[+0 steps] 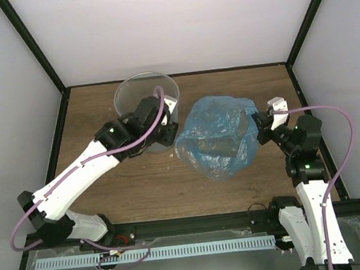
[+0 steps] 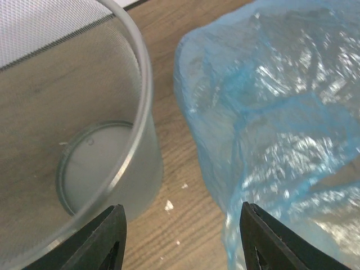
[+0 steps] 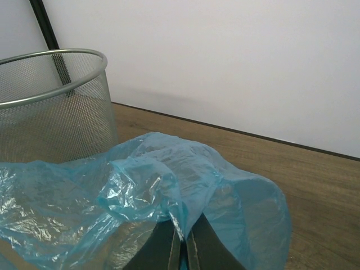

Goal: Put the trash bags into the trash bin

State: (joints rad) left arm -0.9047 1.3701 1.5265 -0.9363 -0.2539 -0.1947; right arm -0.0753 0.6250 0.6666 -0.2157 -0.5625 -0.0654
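A light-blue translucent trash bag [image 1: 220,136] is puffed up above the wooden table, right of the trash bin [image 1: 145,93], a round grey mesh bucket standing upright at the back. My right gripper [image 1: 257,125] is shut on the bag's right edge; in the right wrist view [image 3: 183,239] the film is pinched between the closed fingers. My left gripper [image 1: 167,131] is open, between the bin and the bag; in the left wrist view [image 2: 183,236] the bin [image 2: 84,163] is at left and the bag [image 2: 275,124] at right, with bare wood between the fingers.
Small white crumbs [image 2: 169,205] lie on the wood by the bin's base. White enclosure walls and black frame posts [image 1: 32,44] surround the table. The bin also shows in the right wrist view [image 3: 53,107], behind the bag.
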